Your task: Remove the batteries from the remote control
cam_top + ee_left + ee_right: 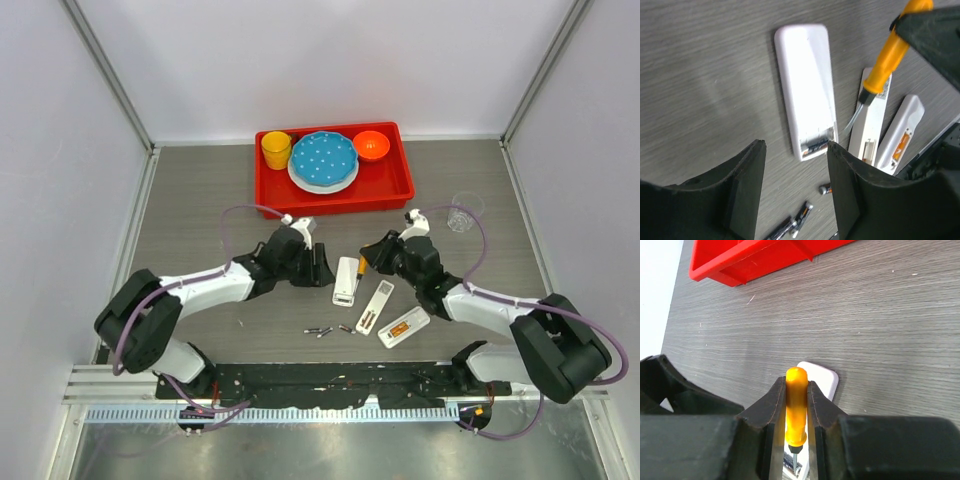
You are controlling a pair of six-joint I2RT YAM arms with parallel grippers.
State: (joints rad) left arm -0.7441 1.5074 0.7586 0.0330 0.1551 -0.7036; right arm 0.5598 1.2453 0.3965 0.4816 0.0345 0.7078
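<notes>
**A:** Where were the batteries?

**B:** Several batteries lay loose on the table, nearest the arms and just on the near side of the white pieces. I'd say they had been put there to keep them out of the work.

**A:** And the pieces themselves?

**B:** Two slim white pieces lay slanted to the right. To their left the white remote lay flat with its open end facing near. Something dark showed in that end, possibly a cell not yet out, though I couldn't be sure.

**A:** What were the arms doing?

**B:** The left gripper hung just left of the remote. Its fingers were spread with nothing between them, probably lined up to steady the body. The right gripper had its fingers pressed onto the screwdriver. It pinched the orange handle so the blade slanted down toward the compartment, an angle that looked suited to prying.

**A:** And farther back?

**B:** A clear glass stood off to the right. The red tray of dishes sat at the far edge, well apart from the job.
</notes>
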